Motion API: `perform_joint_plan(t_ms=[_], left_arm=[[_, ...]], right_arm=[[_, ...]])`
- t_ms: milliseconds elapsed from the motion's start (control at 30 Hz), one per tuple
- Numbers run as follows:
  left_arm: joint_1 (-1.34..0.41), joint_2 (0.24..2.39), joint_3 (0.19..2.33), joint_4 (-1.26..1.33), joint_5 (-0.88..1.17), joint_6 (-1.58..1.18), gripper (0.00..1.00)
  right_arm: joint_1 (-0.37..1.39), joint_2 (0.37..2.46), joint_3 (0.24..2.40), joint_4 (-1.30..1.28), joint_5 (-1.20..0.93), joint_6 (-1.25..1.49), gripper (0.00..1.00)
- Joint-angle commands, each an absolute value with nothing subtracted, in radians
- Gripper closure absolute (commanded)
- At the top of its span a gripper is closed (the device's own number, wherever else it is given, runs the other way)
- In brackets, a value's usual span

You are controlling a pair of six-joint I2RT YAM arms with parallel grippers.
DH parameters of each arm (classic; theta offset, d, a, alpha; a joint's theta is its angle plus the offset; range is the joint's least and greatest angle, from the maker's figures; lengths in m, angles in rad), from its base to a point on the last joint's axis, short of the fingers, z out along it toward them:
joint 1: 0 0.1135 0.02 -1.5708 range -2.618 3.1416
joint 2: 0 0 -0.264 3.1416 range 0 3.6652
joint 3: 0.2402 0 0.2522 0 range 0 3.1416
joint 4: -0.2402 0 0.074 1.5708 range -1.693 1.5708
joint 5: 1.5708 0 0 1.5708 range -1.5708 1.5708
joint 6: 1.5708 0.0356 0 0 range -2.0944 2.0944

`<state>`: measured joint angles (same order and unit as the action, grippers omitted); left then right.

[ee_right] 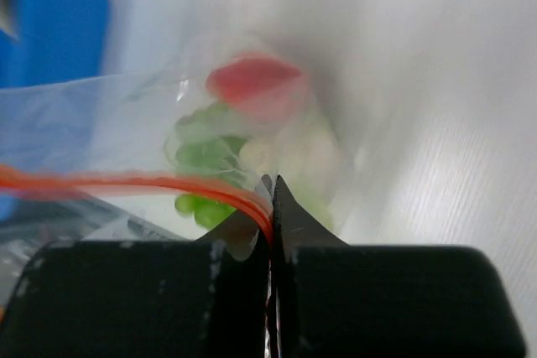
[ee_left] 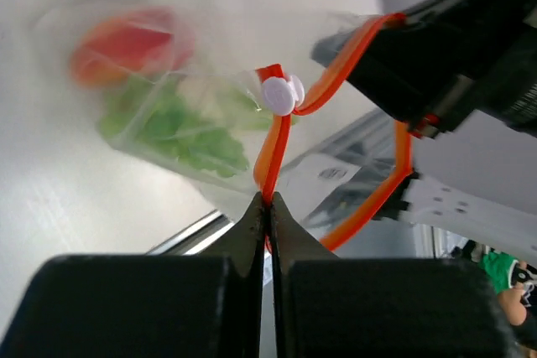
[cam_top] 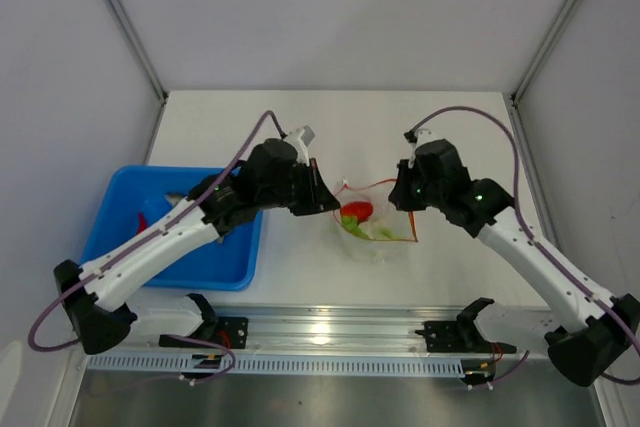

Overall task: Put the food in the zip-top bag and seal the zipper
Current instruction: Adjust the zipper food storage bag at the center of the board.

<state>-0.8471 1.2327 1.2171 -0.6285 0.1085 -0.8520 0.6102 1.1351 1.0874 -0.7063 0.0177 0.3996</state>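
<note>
Both arms (cam_top: 150, 245) are white links between black joints, with purple cables (cam_top: 470, 110). The left tool (ee_left: 268, 203) and right tool (ee_right: 272, 186) are black.

Left claw (ee_left: 268, 200) and right claw (ee_right: 273, 190) closed.

bright even light; zip-top bag (ee_left: 159, 123) blurred in wrist views

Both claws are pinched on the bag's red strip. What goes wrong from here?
Slip: the left claw and right claw hold the zipper only at their tips; a tug may pull the thin strip free and drop the zip-top bag.
Spill: the strip's two sides stand apart between the claws, so the mouth looks open; tilting could let the food out.
Early seal: the blue tray seems to hold a red piece not yet bagged.
</note>
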Motion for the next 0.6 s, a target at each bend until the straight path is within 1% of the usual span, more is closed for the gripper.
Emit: perform_joint_plan(t_ms=[0,67,133,233,333,400,467,567], left_arm=[[-0.857,1.118,1.329,-0.621,0.081,-0.819,0.99],[-0.856,1.115,1.287,-0.614,0.084,-0.833,0.99],[-0.848,1.137,1.227,-0.618,0.09,-0.86,0.99],[-0.842,1.207,1.096,-0.597,0.115,-0.89,0.99],[-0.841,1.249,1.062,-0.58,0.11,-0.899,1.0],[-0.836,1.258,1.068,-0.578,0.107,-0.891,0.99],[-0.833,1.256,1.144,-0.6,0.106,-0.881,1.0],[-0.833,1.235,1.288,-0.633,0.121,-0.859,0.99]], right_arm=[[0.606,1.019,1.259,-0.721,0.032,0.379,1.0],[0.607,0.985,1.246,-0.709,0.015,0.396,1.0],[0.606,0.971,1.159,-0.68,-0.018,0.428,1.0],[0.604,0.992,1.022,-0.608,-0.034,0.463,1.0],[0.598,1.026,0.937,-0.575,-0.009,0.459,1.0],[0.591,1.049,0.948,-0.594,0.015,0.442,1.0],[0.588,1.066,1.027,-0.647,0.055,0.413,1.0],[0.588,1.04,1.15,-0.701,0.046,0.393,1.0]])
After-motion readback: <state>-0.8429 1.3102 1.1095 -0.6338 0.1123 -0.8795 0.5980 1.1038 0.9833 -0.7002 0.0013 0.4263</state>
